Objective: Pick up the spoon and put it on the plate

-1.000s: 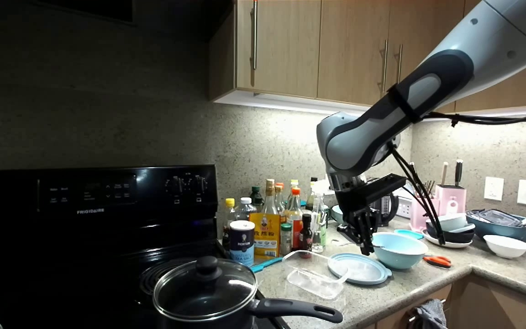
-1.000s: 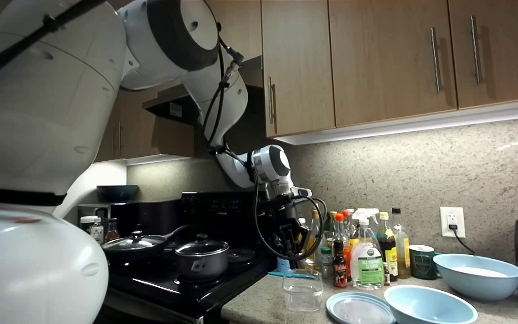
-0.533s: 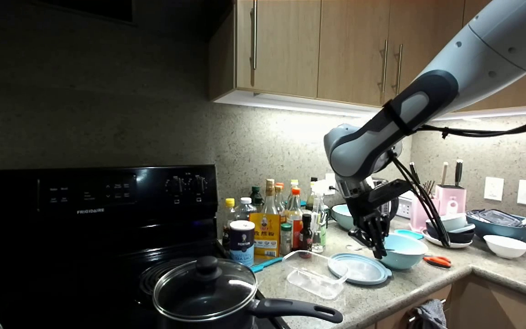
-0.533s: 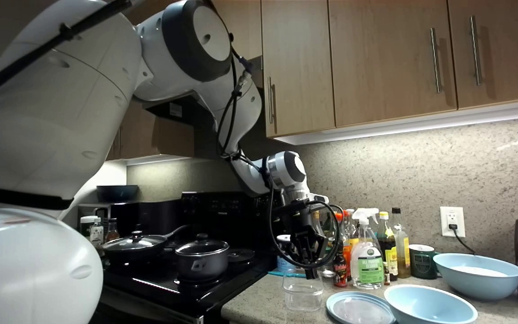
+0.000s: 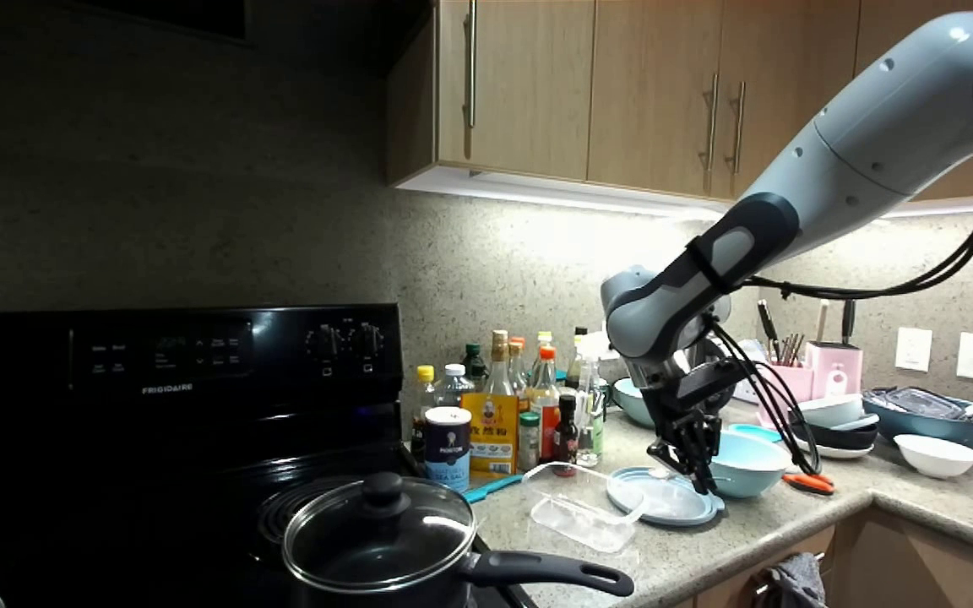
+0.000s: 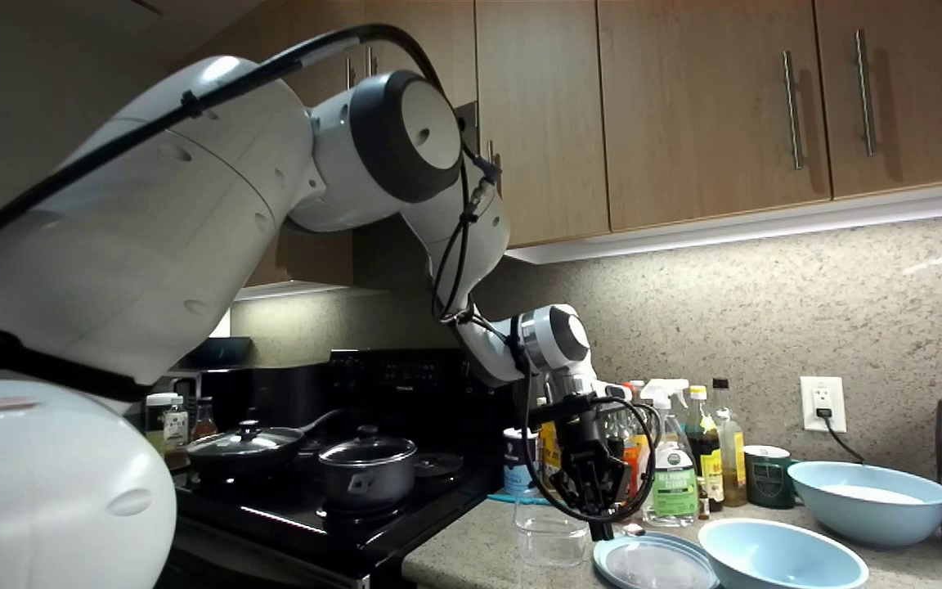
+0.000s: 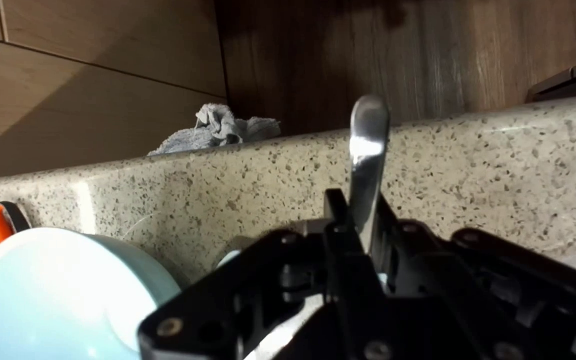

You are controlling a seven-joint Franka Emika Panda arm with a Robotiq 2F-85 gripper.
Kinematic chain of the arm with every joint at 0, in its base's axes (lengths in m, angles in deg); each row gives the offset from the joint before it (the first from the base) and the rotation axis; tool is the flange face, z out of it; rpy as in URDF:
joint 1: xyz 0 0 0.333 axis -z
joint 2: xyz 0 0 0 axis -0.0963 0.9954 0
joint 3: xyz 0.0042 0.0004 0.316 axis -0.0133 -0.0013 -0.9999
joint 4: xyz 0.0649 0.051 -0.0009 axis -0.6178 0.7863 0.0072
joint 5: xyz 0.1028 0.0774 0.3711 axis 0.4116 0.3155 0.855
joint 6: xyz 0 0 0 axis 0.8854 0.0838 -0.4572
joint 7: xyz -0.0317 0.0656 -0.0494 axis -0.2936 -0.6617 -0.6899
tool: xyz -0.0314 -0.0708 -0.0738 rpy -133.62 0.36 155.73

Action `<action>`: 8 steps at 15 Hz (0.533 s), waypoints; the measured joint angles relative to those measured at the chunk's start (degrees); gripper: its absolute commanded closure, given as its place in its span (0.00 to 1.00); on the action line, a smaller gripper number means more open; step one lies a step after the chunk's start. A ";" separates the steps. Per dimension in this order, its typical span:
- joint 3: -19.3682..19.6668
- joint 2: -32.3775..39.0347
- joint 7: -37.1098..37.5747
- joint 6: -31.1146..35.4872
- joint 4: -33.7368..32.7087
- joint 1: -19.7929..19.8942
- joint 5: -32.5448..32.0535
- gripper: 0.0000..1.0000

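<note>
Clasping a shiny metal spoon (image 7: pixel 369 135) by its handle, black pincer (image 7: pixel 360 210) near the flat, round, pale blue-white plate (image 5: pixel 674 505) on the speckled stone table (image 7: pixel 493 170), deep light-blue bowl (image 5: pixel 752 469) alongside.

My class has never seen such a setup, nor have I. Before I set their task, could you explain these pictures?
The machine is a robot arm, steered by a person, ending in black fingers. The exterior views come from two cameras standing apart from the robot; the wrist view comes from a camera on the arm itself, looking past the fingers.

On the counter are a pale blue plate, a light-blue bowl beside it and a clear container, with bottles nearer the wall. A lidded pot stands on the stove.

The fingers are closed on a metal spoon; the wrist view shows its handle sticking out between them. The job is to put it on the plate; it is not released yet.
</note>
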State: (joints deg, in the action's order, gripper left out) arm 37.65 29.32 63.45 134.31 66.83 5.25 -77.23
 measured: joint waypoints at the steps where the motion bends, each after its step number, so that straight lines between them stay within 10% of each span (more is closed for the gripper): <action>1: -0.02 1.22 -0.12 -0.02 -1.38 -0.02 0.00 0.93; 8: -0.09 7.51 -1.96 -0.45 -9.20 -0.06 0.00 0.93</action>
State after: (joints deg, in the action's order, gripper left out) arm 37.56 36.83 61.50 133.86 57.63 5.19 -77.23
